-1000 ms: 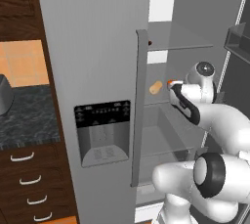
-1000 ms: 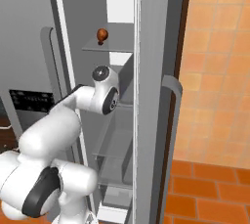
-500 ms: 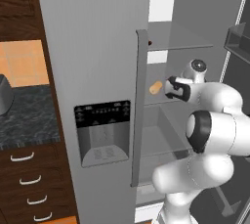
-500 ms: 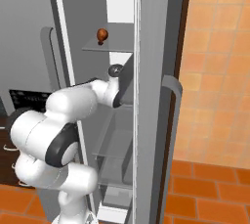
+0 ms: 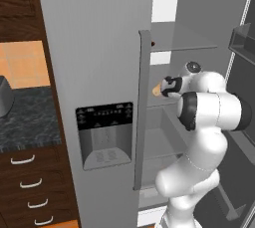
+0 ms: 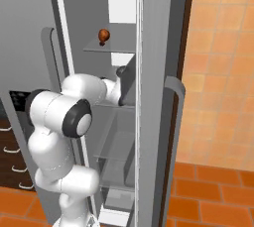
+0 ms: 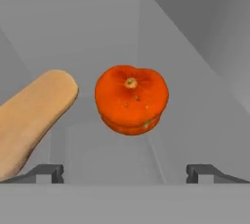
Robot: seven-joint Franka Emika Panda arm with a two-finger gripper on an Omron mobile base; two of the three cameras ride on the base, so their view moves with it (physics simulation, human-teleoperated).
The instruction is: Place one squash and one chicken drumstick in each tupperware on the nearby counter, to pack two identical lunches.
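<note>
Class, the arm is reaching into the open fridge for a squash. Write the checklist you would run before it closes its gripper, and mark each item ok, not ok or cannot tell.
1. Gripper open: ok, fingertips stand wide apart.
2. Orange squash between the fingertips' line: ok, roughly centred in the hand view.
3. Squash within the fingers' reach: cannot tell, it lies ahead of the tips.
4. Tan squash clear of the left fingertip: not ok, it lies close above it.
5. Fridge door clear of the arm: ok.
6. Tupperware ready: cannot tell.

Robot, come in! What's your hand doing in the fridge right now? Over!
Gripper open, empty, inside fridge. Orange squash dead ahead on shelf. Tan piece beside it, close to one finger. Over.
</note>
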